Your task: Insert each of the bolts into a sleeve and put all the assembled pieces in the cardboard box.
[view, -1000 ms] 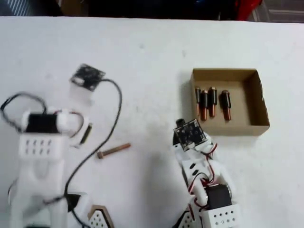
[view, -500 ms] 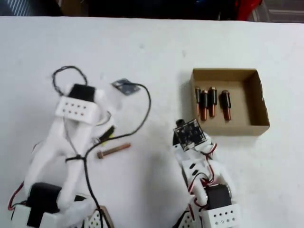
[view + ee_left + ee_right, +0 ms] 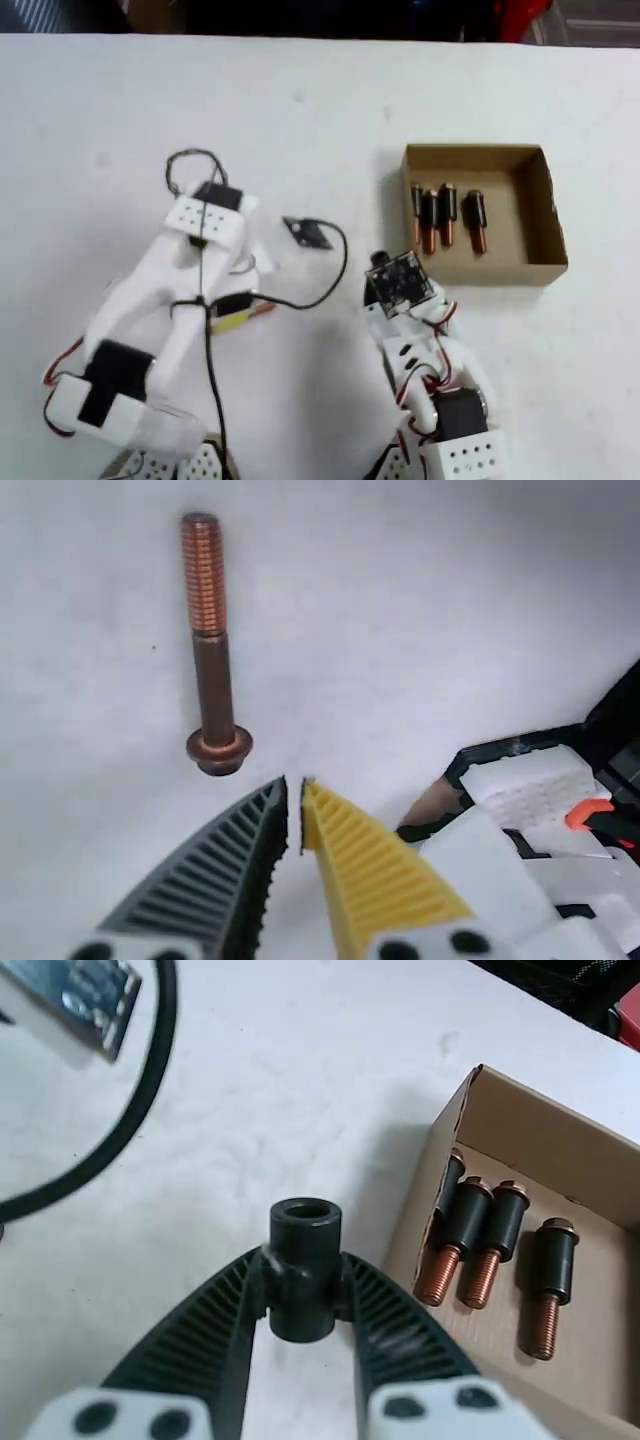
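Swinging in across the white table (image 3: pixel 330 100) over the last second, the left arm now has its left gripper (image 3: pixel 294 785) down by the loose bolt (image 3: pixel 212 650). Its grey and yellow fingers are pressed almost together, with only a thin slit between the tips and nothing held. The bolt's flanged head lies just ahead of those tips, slightly to the grey finger's side, and its threaded end points away from them. The right arm has not moved. The right gripper (image 3: pixel 303 1272) is clamped on a black sleeve (image 3: pixel 305 1222) whose open bore sticks out past the fingertips. Farther ahead and off to one side stands the cardboard box (image 3: pixel 560 1160), with four assembled pieces (image 3: pixel 500 1225) lying side by side in it
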